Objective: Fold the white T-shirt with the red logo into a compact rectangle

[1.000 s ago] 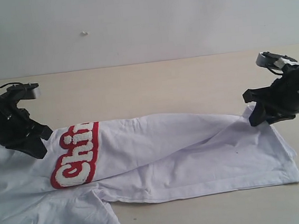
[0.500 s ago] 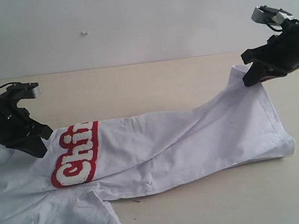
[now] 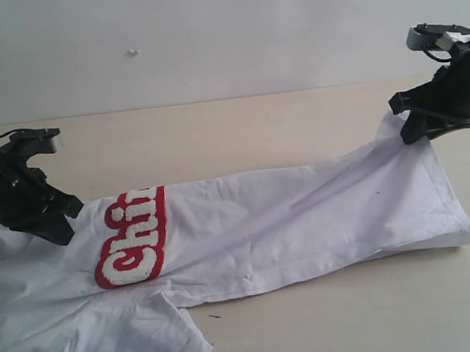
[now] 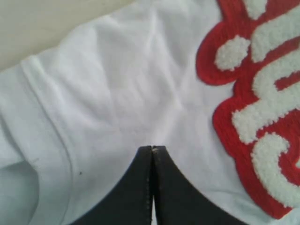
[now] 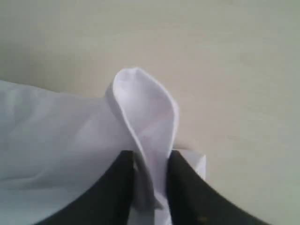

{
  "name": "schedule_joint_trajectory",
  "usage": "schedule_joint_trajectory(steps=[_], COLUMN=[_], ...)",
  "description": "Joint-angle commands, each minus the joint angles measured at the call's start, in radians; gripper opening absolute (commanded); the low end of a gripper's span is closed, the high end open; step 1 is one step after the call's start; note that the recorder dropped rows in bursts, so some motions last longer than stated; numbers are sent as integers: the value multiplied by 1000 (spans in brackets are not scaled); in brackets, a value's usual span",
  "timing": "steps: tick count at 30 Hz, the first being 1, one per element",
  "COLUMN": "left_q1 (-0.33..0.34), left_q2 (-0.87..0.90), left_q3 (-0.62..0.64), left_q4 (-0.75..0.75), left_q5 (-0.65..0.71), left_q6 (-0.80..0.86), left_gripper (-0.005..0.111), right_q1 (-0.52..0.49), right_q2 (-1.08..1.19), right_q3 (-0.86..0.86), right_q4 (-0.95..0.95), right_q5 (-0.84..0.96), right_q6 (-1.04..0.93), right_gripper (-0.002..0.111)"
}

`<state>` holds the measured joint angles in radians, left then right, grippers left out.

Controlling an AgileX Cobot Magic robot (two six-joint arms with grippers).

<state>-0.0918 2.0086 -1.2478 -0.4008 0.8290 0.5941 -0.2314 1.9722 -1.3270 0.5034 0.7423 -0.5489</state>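
Note:
The white T-shirt (image 3: 289, 221) lies stretched across the table, with the red logo (image 3: 133, 240) toward its left end and partly folded under. My left gripper (image 3: 60, 234) is shut and over the cloth just left of the logo. In the left wrist view, creases run out from the left gripper (image 4: 153, 150) beside the logo (image 4: 253, 93). My right gripper (image 3: 411, 132) is partly open around the shirt's far right corner and holds it off the table. A fold of white cloth (image 5: 145, 108) stands up between the fingers of the right gripper (image 5: 150, 161).
The beige table (image 3: 239, 134) runs back to a pale wall. A loose sleeve (image 3: 135, 344) lies crumpled at the front left, near the table's front edge. Bare table surface shows behind the shirt and at the front right.
My right gripper lifted the shirt's corner, then moved right and slightly lower, pulling the cloth taut. The logo slid a little to the right. The left gripper stayed put.

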Motion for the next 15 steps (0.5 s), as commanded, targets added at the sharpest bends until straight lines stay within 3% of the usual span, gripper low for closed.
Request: schedule_joint_trajectory(steps=[1,3,9,15], left_q1=[0,0,0,0], left_q2=[4,4,4,4], left_q3=[-7,-7,-7,-7], left_q4=[-3,-3,-3,-3], left_q5=[-2,-2,-2,-2], left_q6=[3,3,3,3], left_gripper=[0,0,0,0], right_q1=[-2,-2,-2,-2], right_q2=[34,44,35,-3], right_q3=[-6,-6,-6,-44], right_q4=[48,69,50,8], right_q5=[12,25,-2,-24], right_q6=[2,-11,-6,71], right_gripper=[54,60,60,47])
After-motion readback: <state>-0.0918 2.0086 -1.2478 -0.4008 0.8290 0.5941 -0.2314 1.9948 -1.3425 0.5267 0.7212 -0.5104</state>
